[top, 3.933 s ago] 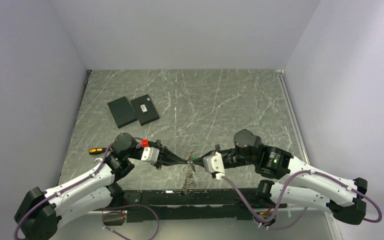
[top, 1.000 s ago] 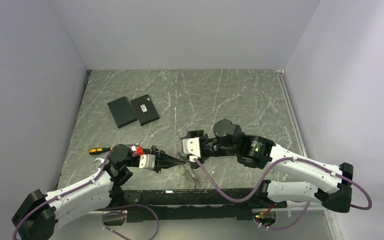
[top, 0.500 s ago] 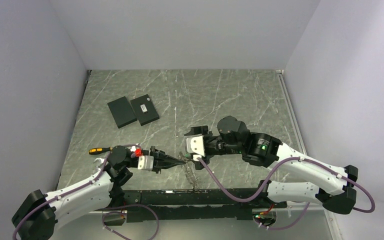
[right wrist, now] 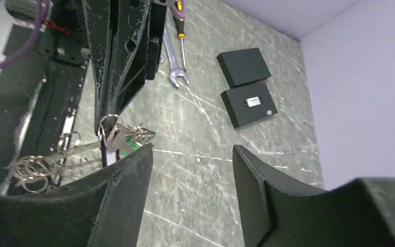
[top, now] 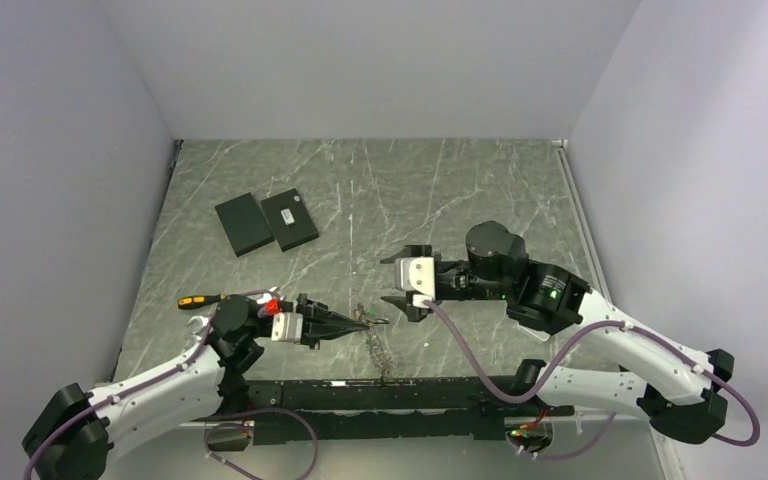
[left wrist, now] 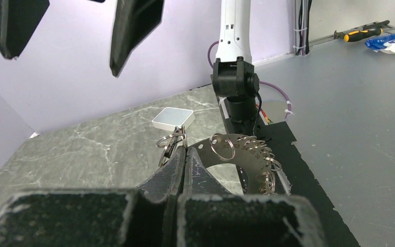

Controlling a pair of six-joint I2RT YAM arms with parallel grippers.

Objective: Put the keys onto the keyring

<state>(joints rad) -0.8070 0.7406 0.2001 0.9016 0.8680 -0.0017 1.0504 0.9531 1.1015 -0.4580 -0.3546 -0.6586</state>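
Note:
My left gripper (top: 360, 321) is shut on the keyring (left wrist: 172, 143), a small metal ring pinched at the fingertips (left wrist: 177, 159). In the right wrist view the keyring (right wrist: 110, 124) hangs from the left gripper's tips, with a small silver bunch that looks like the keys (right wrist: 138, 135) and a green tag (right wrist: 128, 150) beside it. I cannot tell whether the keys are threaded on. A grey chain of rings (top: 381, 352) trails down from it toward the near edge. My right gripper (top: 395, 281) stands open and holds nothing, a short way right of the ring.
Two flat black plates (top: 243, 224) (top: 290, 219) lie at the back left. A yellow-handled screwdriver (top: 192, 300) and a wrench (right wrist: 173, 69) lie by the left arm. A curved metal plate strung with several rings (left wrist: 247, 152) hangs by the ring, and a white square box lies on the table beyond it.
My right gripper has risen and moved toward the back of the table, away from the left gripper's tips. The left gripper stays shut on the keyring in about the same place.

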